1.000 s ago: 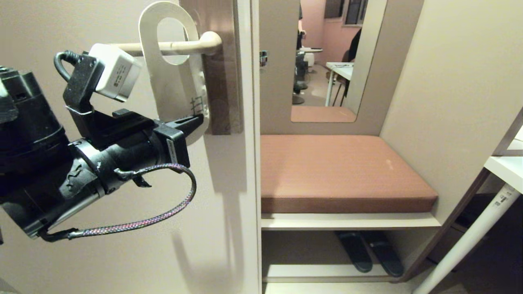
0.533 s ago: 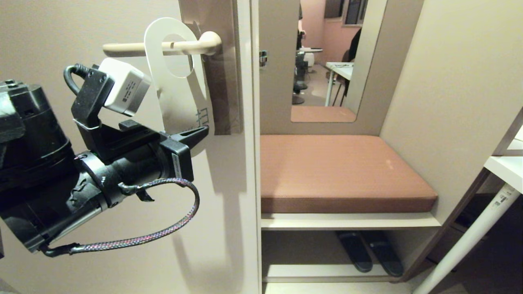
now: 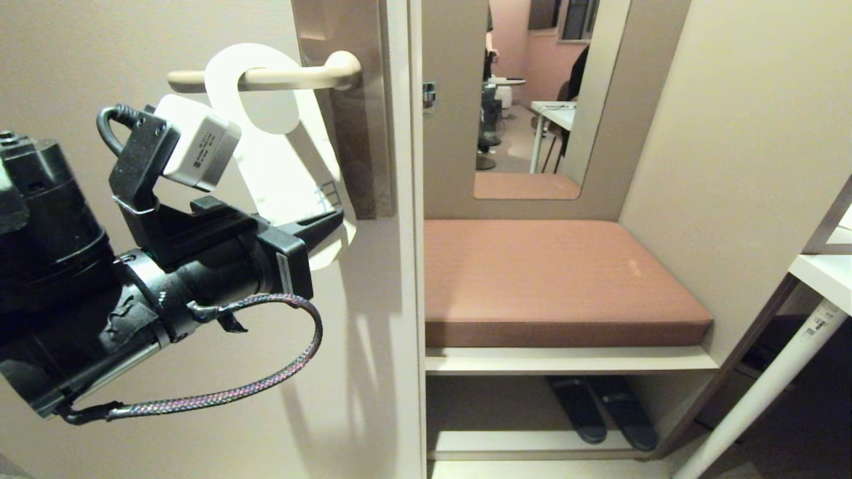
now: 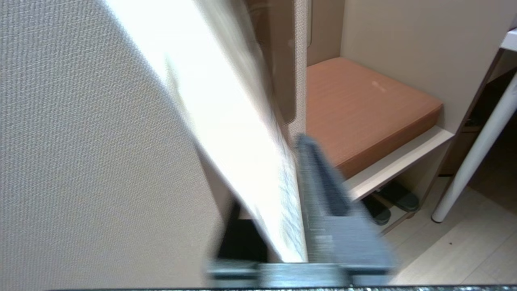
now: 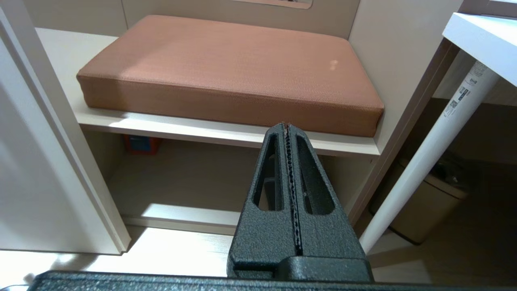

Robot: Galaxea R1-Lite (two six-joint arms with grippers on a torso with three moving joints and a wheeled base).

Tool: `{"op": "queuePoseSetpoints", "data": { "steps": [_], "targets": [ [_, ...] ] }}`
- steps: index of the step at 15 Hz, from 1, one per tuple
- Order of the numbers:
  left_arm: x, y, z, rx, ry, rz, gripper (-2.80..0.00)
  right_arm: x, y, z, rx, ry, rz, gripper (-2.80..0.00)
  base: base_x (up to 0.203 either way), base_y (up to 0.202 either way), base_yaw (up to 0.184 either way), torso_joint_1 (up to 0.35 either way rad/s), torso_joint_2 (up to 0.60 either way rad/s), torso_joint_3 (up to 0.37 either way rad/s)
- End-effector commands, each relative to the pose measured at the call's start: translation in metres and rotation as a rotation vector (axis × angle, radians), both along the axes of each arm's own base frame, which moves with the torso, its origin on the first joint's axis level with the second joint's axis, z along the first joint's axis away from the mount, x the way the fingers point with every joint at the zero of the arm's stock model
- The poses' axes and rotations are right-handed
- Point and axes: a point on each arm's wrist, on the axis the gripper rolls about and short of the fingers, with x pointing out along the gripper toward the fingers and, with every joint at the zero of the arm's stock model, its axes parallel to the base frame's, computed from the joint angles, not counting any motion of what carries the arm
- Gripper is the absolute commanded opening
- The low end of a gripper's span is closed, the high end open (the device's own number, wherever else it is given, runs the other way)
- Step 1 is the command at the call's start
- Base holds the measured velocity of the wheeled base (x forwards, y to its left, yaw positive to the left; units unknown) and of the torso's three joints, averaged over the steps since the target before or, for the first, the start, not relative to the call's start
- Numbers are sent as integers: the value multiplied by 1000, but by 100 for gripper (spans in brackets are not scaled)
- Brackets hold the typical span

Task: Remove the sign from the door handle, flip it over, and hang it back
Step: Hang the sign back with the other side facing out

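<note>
Between the jaws of the left gripper [image 3: 333, 219] sits the lower end of the sign [image 3: 293, 173], white side facing out, w/ some print just above the jaw tip. The wrist view is smeared there. One jaw lies along the card's front and the other is hidden behind it, so can't tell if they're nipping the card or have let go.

Up from the jaws, the card leans at a slant. Its hole is looped over the door handle [image 3: 266, 78], about mid-lever, so the sign is back on the handle. Just past the jaws, to the hinge-elbow side, is the handle's tall plate [image 3: 359, 133], and behind everything is the door [image 3: 366, 332].

Handling, as a guess: thin card, very light, a bit bendy and smooth-faced, so it'll swing on the lever at any nudge and could crease if squeezed hard or twisted. Best hold is the bottom edge, flat across both faces and well clear of the hole. Back straight off when releasing so the jaws don't drag it along the lever.

Far off to the side, the right gripper [image 5: 286, 126] is parked, jaws pressed together on nothing, pointing at the brown cushion [image 3: 559, 279] on its shelf. Dark slippers [image 3: 599, 412] lie under that.
</note>
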Motion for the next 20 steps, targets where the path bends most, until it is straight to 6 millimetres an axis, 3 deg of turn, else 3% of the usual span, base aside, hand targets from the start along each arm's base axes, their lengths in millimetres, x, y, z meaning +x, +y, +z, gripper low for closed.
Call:
{"op": "queuePoseSetpoints", "data": {
  "steps": [1,11,20],
  "targets": [
    [-2,0,1,-6,-7,-7,0,0,0,0,-2,-5,-1,-280,0,0,0,0,0,0],
    [-16,10,-4,-18,3,-10,0,0,0,0,-2,-5,-2,-280,0,0,0,0,0,0],
    [-52,49,-19,-30,-10,43,0,0,0,0,-1,-6,-2,-280,0,0,0,0,0,0]
  ]
}}
